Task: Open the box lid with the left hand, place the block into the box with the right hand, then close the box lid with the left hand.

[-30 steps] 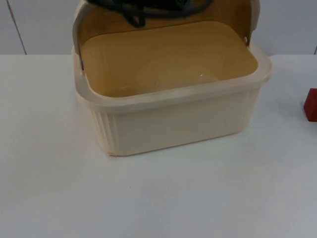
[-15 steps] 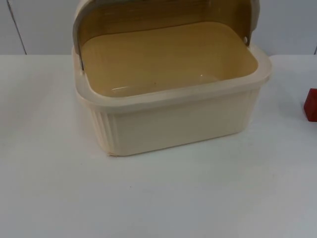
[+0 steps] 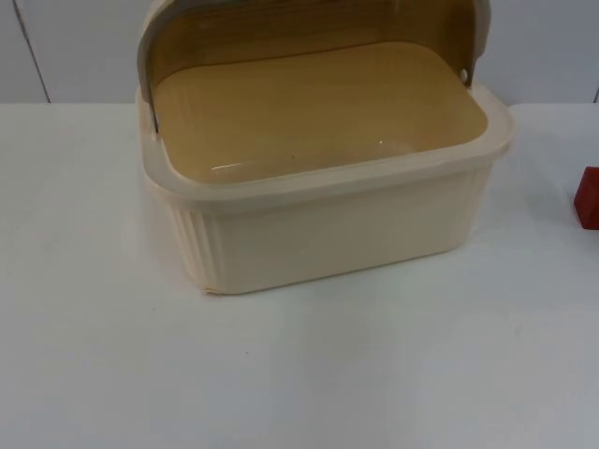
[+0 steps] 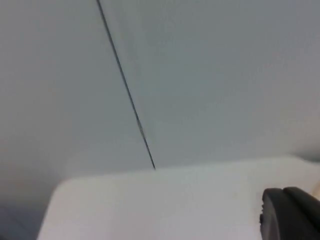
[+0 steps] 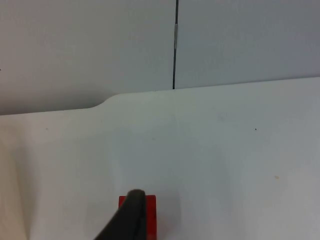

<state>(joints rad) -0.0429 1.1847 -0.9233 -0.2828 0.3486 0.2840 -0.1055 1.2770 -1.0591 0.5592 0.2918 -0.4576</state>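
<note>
the cream-coloured ribbed plastic box [image 3: 328, 215] sits on the white table top [image 3: 309, 374] toward the far side, close to the grey partition wall [image 3: 75, 47], and its domed lid [image 3: 309, 23] is swung up and back on its hinges, standing behind the opening so the smooth tan inside of the box lies bare to the top view. the small red block [image 3: 588, 198] rests on the table well to the right of the box, apart from it, cut by the picture's edge. my left gripper [image 4: 290, 212] looks out along the table top toward the partition wall, where a thin dark seam [image 4: 127, 95] runs down to the table's far edge; one black fingertip of it is in sight over the white surface, and i cannot tell how that hand is set. my right gripper [image 5: 131, 217] is held high above the table, well away from the red block [image 5: 149, 215]; a black fingertip stands in front of the block and covers part of it, with the block's red face showing beside and behind the tip. it does not touch the block, and i cannot tell how this hand is set. beyond the block the white table runs on to the grey wall, which has a dark vertical seam [image 5: 175, 45] of its own.
</note>
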